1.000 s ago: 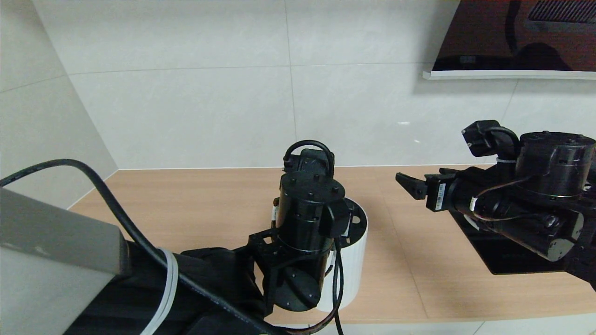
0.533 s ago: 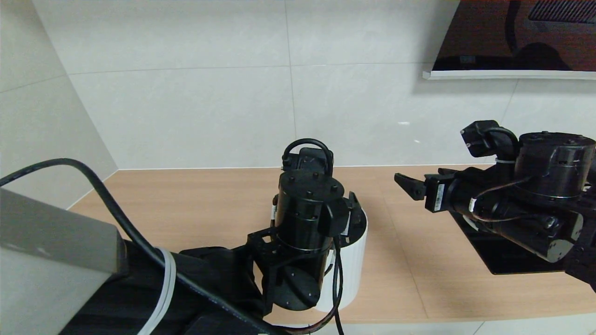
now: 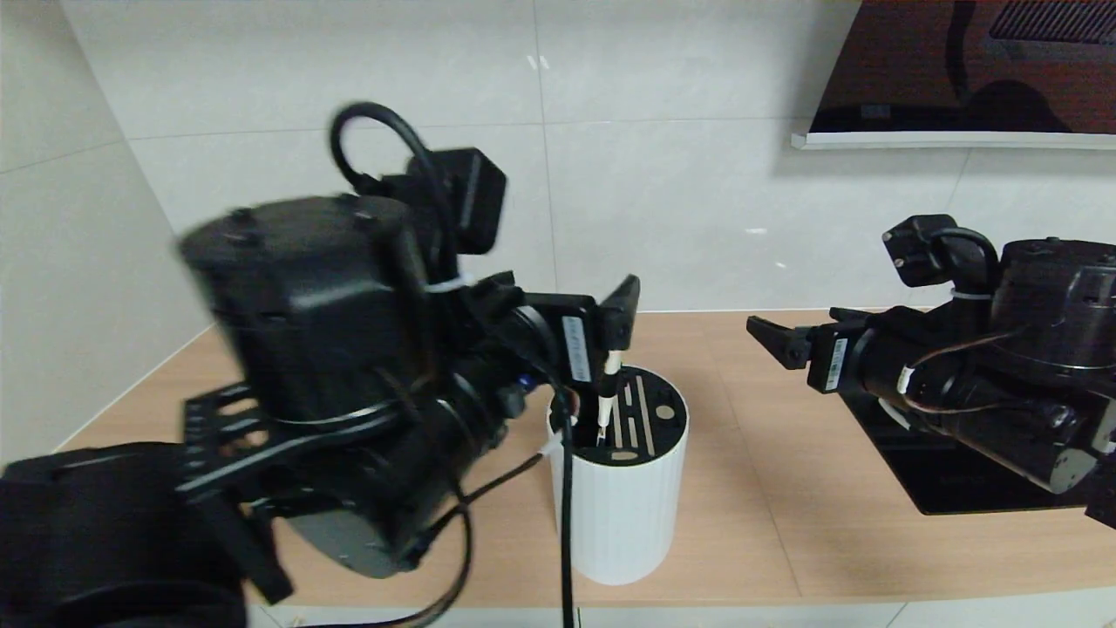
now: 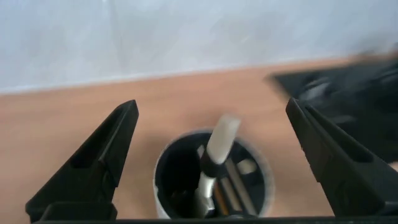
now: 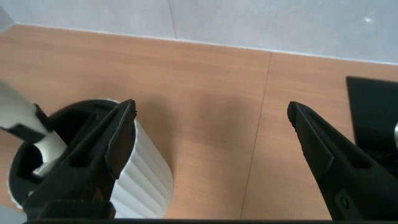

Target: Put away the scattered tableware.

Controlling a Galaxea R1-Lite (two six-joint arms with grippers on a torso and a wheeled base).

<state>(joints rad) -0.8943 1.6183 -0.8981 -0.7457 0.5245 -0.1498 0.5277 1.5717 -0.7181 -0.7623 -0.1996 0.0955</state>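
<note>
Because the white-handled tool [image 4: 221,134] stands in a slot of the white holder [image 3: 623,515] and nothing grips it, the step in hand looks like getting the left hand [image 4: 211,109] away from it cleanly. That hand is spread wide and holds nothing. It hangs just above the holder, with one finger on each side of the handle and not touching it. To do this well, I think the hand should go straight up and back, with its fingers kept wide. A finger that swings sideways could bump the handle and pull the tool out, or push the tall holder over. The tool leans a little in its slot, so there is less room on one side. The holder stands on the wooden tabletop [image 3: 750,488], near the front edge. The right hand [image 5: 211,104] is spread wide too and holds nothing. It hangs over the tabletop, off to the right of the holder and well apart from it, near the black cooktop [image 3: 942,484]. It seems best for it to wait there, out of the way. Now the count: one holder, with a few long slots in its black top. One tool in it. Two hands, both holding nothing. One cooktop.
</note>
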